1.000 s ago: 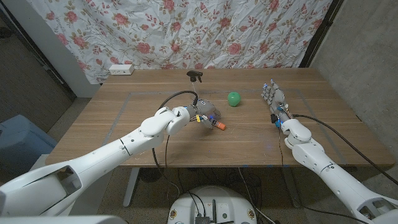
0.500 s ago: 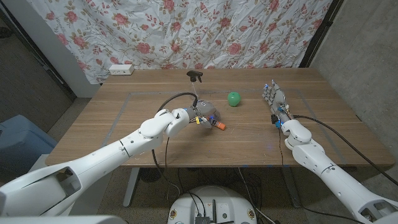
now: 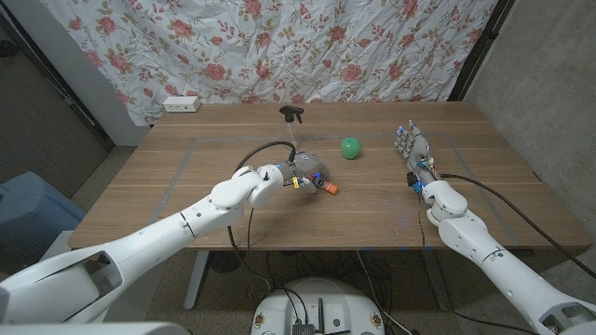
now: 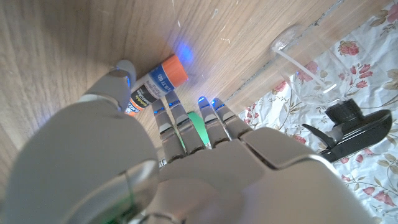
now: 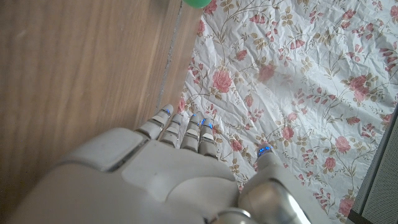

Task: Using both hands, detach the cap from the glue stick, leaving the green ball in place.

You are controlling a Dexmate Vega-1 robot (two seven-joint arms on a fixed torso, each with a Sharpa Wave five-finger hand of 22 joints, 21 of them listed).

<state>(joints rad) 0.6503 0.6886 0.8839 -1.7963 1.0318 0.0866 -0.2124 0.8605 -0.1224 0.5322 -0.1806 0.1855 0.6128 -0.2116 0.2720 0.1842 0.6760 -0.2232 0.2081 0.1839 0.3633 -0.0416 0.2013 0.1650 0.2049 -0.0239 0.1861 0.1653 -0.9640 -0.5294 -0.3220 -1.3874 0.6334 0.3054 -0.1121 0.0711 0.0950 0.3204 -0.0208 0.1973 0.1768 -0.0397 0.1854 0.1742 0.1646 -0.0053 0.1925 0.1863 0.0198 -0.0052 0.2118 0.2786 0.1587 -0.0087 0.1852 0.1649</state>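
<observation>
The glue stick (image 3: 324, 185) lies on the wooden table (image 3: 214, 158) near its middle, its orange cap (image 3: 331, 189) pointing toward my right. My left hand (image 3: 306, 171) hovers over the stick's body. In the left wrist view the thumb (image 4: 117, 79) touches the side of the stick (image 4: 155, 84), the fingers (image 4: 186, 124) end at its other side, fairly straight and apart, and the orange cap (image 4: 174, 67) sticks out beyond them. The green ball (image 3: 349, 148) sits just behind the stick, apart from both hands. My right hand (image 3: 411, 151) stands on its edge at the right, fingers spread, holding nothing.
A clear spray bottle with a black trigger head (image 3: 292, 113) stands behind my left hand, also seen as the spray bottle (image 4: 354, 124) in the left wrist view. A white power strip (image 3: 181, 103) lies at the back left edge. A floral cloth (image 3: 307, 46) hangs behind the table.
My left hand has closed slightly over the glue stick. The stick, the ball and my right hand have stayed where they were.
</observation>
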